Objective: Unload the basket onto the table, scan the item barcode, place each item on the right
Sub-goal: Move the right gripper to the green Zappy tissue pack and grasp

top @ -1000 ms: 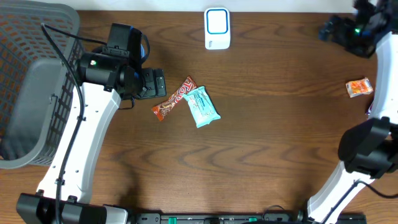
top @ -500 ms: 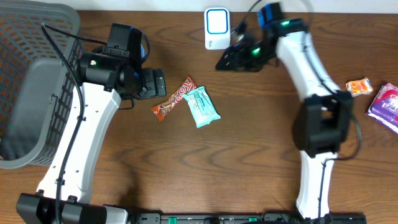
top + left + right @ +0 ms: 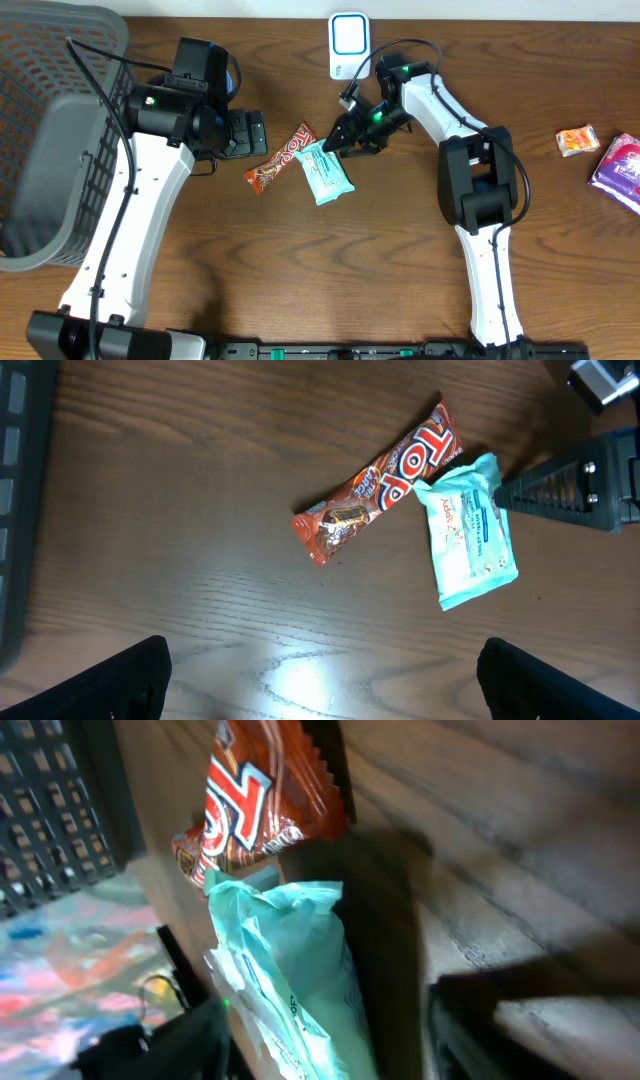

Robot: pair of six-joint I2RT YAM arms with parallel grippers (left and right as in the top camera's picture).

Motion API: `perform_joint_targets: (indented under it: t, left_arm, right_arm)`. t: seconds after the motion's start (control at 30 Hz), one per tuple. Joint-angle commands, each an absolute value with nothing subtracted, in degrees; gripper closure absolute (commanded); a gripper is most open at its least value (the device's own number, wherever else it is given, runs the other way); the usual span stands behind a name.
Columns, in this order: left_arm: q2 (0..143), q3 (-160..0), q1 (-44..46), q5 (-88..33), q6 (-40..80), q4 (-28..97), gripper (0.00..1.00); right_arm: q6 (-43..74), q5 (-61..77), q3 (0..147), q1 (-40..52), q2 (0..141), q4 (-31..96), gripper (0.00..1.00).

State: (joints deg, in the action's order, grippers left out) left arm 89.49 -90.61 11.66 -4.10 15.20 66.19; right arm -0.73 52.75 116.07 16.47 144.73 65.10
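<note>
Straddling teal packet [image 3: 290,970], right claw [image 3: 335,1035] blurred, partly open; left claw [image 3: 325,685] wide, tips cropped.

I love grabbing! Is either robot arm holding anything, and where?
Left fingers: nothing. Right fingers straddle the teal packet at its end; whether they grip it cannot be told.

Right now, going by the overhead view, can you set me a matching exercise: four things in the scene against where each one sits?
Things:
1. white scanner
2. teal packet
3. orange packet
4. basket

Places:
A. far left side
B. near the right side, beside the purple packet
C. at the back, in the middle
D. touching the brown candy bar

Pairs: 1-C, 2-D, 3-B, 4-A
</note>
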Motion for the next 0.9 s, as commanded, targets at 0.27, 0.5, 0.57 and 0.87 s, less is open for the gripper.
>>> perform_joint_targets:
  t: [0.27, 0.5, 0.57, 0.87]
  left_arm:
    - [89.6, -90.3, 11.4, -3.6, 15.5, 66.4, 0.02]
    - [89.6, -90.3, 11.4, -3.6, 15.5, 66.4, 0.02]
    - [89.6, -90.3, 11.4, -3.6, 15.5, 66.4, 0.02]
    - [89.6, -90.3, 11.4, -3.6, 15.5, 66.4, 0.02]
  right_arm:
    - [-3.8, 54.7, 111.7, 18.3, 147.3, 66.6, 0.51]
    - [-3.9, 54.4, 111.1, 18.3, 146.9, 67.8, 0.92]
    - [-3.9, 52.1, 112.1, 17.4, 146.4, 70.1, 0.99]
    - [1.1, 28.0, 119.0, 11.7, 140.6, 79.6, 0.99]
